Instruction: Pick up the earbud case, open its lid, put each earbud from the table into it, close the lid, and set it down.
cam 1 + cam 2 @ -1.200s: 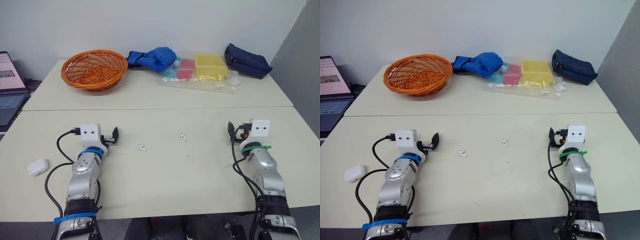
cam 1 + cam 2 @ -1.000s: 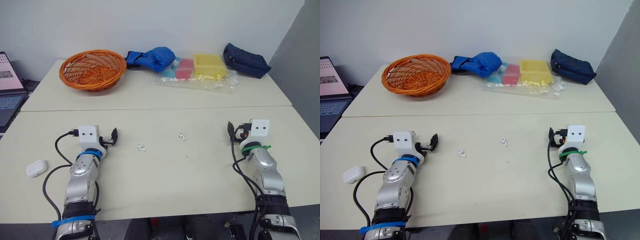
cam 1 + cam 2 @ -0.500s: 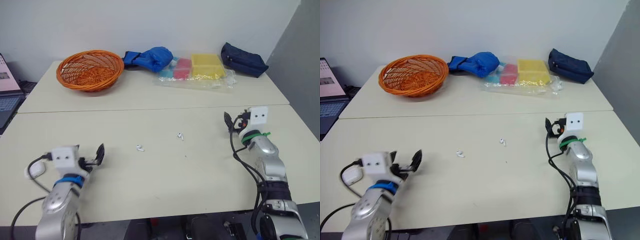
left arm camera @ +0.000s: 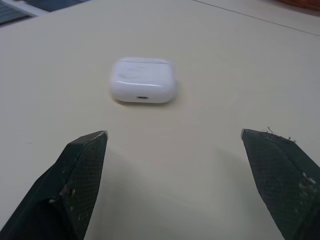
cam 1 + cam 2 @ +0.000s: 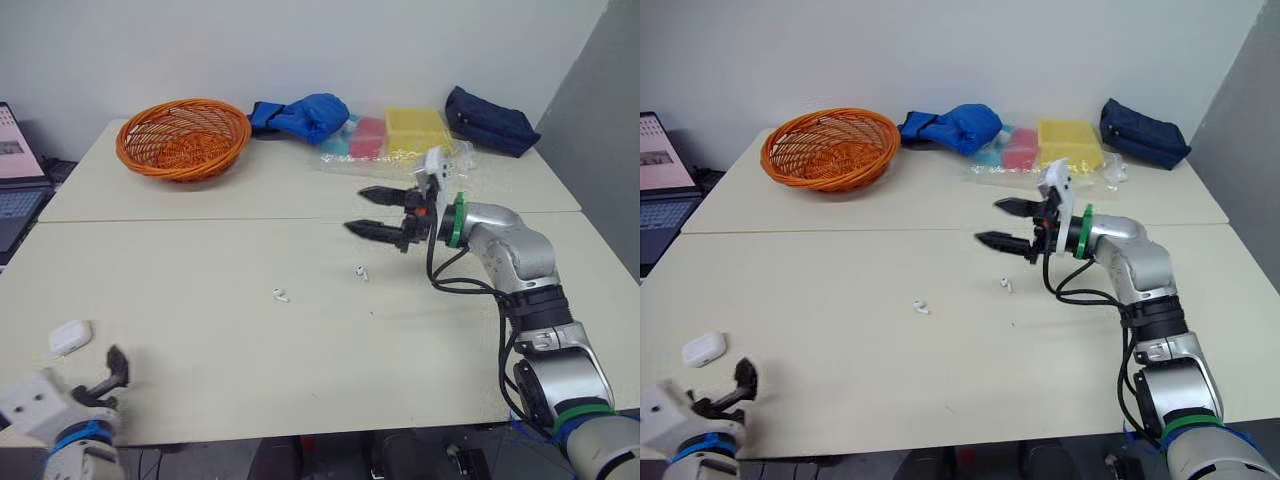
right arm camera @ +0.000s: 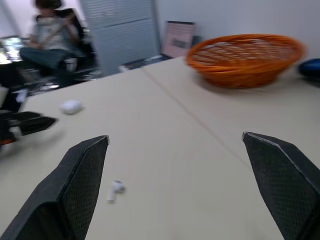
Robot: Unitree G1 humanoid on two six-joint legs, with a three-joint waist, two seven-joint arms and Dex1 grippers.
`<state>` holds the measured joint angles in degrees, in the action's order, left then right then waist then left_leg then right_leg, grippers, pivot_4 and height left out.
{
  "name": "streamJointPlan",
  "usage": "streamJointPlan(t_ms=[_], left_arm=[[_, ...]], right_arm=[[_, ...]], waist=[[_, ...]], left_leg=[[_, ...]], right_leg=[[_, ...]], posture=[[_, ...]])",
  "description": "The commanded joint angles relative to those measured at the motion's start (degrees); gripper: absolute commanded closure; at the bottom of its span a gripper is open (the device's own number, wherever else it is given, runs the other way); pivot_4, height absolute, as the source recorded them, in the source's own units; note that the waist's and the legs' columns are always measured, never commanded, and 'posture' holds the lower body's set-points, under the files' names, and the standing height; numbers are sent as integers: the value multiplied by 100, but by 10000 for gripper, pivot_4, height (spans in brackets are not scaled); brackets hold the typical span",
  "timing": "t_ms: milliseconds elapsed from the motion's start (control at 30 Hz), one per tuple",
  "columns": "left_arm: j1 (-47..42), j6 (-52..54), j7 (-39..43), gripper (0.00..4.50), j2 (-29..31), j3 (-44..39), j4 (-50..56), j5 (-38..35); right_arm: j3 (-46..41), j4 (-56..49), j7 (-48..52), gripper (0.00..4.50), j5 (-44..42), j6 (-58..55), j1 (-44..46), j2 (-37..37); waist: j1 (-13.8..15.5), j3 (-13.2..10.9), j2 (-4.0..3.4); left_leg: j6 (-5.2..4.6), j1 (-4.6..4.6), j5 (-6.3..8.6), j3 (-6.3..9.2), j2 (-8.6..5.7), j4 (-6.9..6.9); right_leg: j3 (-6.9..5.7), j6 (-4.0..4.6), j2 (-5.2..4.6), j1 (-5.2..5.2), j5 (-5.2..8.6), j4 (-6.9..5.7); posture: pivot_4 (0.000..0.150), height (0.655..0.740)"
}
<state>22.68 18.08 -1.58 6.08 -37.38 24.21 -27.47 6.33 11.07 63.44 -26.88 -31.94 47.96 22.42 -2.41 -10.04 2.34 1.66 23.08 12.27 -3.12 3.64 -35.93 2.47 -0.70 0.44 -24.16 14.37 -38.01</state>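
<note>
Earbud case [image 4: 143, 80]: white, lid shut, flat on the table [image 5: 250, 350], well nearer the robot than the orange wicker basket [image 5: 183, 138]. Probably light, rigid, glossy and slippery; best pinched across its sides, below the lid seam. Left gripper [image 4: 172, 136]: spread wide, just short of the case, empty. Right gripper [image 5: 354, 209]: spread, empty.

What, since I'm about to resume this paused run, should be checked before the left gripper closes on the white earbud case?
1. Small white rounded earbud case lying free on the beige table: ok.
2. Left gripper open wide enough for it: ok.
3. Case between the left fingers: not ok, it lies ahead of the tips.
4. Case's lid hinge side: cannot tell.
5. Small white earbuds, one and the other, loose on the table: ok.
6. Right gripper open, clear of the case: ok.
</note>
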Motion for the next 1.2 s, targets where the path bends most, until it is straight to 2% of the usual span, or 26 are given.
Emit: streamJointPlan(t_ms=[33, 167, 467, 633, 800, 1200], left_arm=[[-302, -234, 118, 327, 399, -365, -437, -84], [-703, -258, 408, 327, 850, -354, -1080, -87], [-1084, -169, 376, 327, 849, -224, -1458, -82], [-1184, 10, -9, 327, 865, -443, -1691, -95], [-1351, 13, 17, 327, 1193, -359, -1968, 105], [-1631, 426, 324, 327, 1528, -299, -2392, -110]], right_arm=[[194, -636, 456, 0, -355, -397, 222, 27], [305, -973, 522, 0, -464, -630, 220, -4], [250, -1272, 318, 0, -557, -852, 228, -63], [46, -1444, -11, 0, -677, -1015, 231, -83], [58, -1437, -150, 0, -603, -887, 141, -31], [-9, -1482, -292, 0, -684, -883, 129, -11]], waist=[[11, 0, 0], [18, 2, 3], [46, 7, 12], [49, 7, 12], [47, 7, 12], [53, 6, 11]], left_leg=[[0, 0, 0, 2, 1, 0], [0, -2, 0, 1, 3, -2], [5, 0, 3, -19, 6, -1], [6, -2, 4, -11, 6, 0], [6, -5, 4, -12, 7, 1], [6, -4, 4, -13, 7, 3]], right_leg=[[-2, 1, 2, -1, 0, -1], [-3, 35, 0, 0, 17, -2], [-3, 2, -13, -3, -3, 3], [-5, 7, -27, -3, -2, -2], [-6, 10, -23, -4, -3, -4], [-8, 10, -27, -4, -3, -3]], posture=[[1500, 7400], [1500, 7400], [1500, 7400], [1500, 7400], [1500, 7400], [1500, 7400]])
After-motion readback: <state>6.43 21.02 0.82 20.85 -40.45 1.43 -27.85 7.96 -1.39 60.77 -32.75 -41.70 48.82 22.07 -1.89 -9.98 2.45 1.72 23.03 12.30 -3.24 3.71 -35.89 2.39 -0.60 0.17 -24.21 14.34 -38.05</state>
